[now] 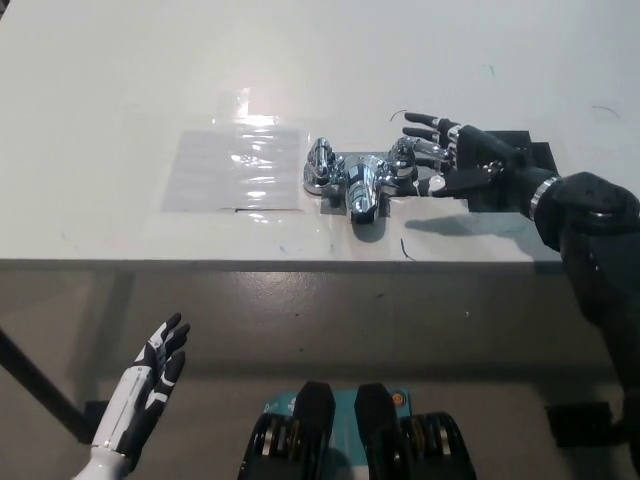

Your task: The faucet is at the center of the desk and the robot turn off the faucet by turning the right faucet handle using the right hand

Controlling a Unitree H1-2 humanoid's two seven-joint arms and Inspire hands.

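Note:
A chrome faucet [362, 186] is fixed at the middle of the white desk [120, 90], its spout pointing toward the front edge. Its right handle [404, 158] is a chrome lever at the faucet's right end. My black right hand [458, 160] comes in from the right with its fingers spread. The fingertips [412, 132] reach over the right handle and the thumb lies just in front of it, not closed around it. My white left hand [152, 385] rests open at the lower left, below the desk's front edge.
A clear plastic sheet [237, 167] lies flat left of the faucet. The faucet's other handle [320, 165] stands at its left end. A dark patch [525, 150] shows on the desk under my right wrist. The desk's front edge [300, 262] runs across the picture.

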